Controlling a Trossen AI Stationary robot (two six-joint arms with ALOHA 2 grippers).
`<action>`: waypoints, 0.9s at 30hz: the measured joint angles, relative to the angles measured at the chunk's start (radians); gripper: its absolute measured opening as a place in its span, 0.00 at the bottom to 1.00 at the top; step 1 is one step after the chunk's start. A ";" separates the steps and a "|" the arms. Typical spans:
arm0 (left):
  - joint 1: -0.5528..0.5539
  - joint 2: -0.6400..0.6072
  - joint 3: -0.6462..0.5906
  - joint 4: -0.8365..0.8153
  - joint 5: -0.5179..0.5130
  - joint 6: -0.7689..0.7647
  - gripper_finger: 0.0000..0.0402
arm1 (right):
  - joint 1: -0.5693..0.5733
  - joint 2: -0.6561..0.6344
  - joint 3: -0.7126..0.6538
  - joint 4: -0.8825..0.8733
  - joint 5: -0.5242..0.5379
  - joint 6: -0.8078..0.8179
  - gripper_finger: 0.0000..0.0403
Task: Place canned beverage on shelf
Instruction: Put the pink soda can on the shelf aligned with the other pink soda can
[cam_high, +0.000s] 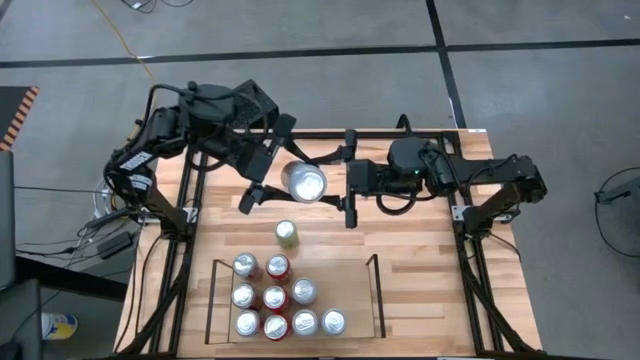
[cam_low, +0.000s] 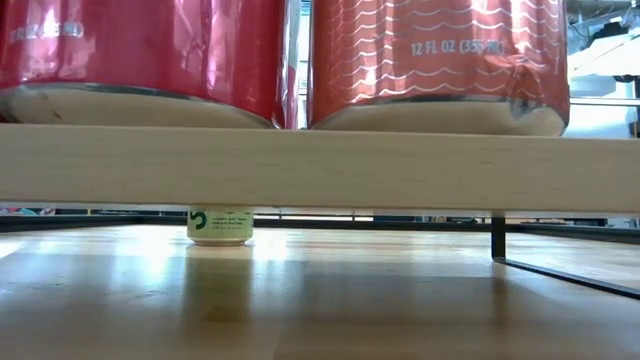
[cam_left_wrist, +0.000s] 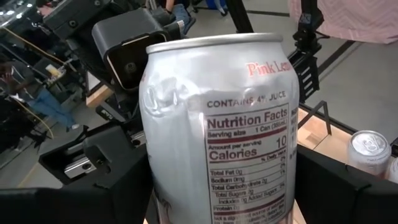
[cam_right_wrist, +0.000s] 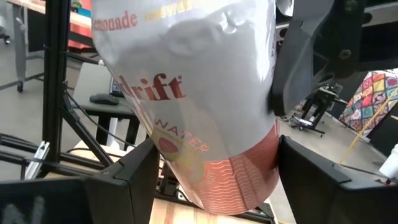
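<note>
Silver can (cam_left_wrist: 217, 106) fills the left wrist view, nutrition label facing us, dented near its shoulder, and the left gripper (cam_left_wrist: 221, 193) has a dark finger hard against each side of it: closed on the can, by the look of it. Over to the right wrist view, and the same can leans across the frame with the right gripper (cam_right_wrist: 217, 180) hugging its lower body, 1 finger touching each flank, so that one looks clamped on too. 2 grippers, 1 can; which of them carries the weight I cannot tell. Up to the high view: the can hangs above the far half of the table (cam_high: 430, 270), round top towards the camera, so its long axis runs up and down, with the left arm on one side and the right arm on the other. Just toward the near edge stands a green can (cam_high: 286, 233), and beyond it the shelf (cam_high: 350, 285) with 9 cans (cam_high: 274, 297) packed to its left, leaving bare plank on the right. That free space seems nearer the right arm. Down in the low view, 2 red cans (cam_low: 440, 60) loom on the shelf plank, the green one showing underneath; no gripper in sight there.
</note>
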 joint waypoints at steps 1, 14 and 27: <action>0.000 0.000 0.000 0.000 0.000 0.000 0.75 | 0.002 -0.002 0.000 -0.002 -0.002 -0.003 0.69; 0.008 -0.011 -0.002 0.048 -0.020 0.045 0.75 | 0.002 -0.099 -0.002 -0.076 0.015 -0.049 0.69; 0.033 -0.026 -0.001 -0.054 0.024 0.025 0.75 | 0.035 -0.170 -0.003 -0.262 0.126 -0.137 0.69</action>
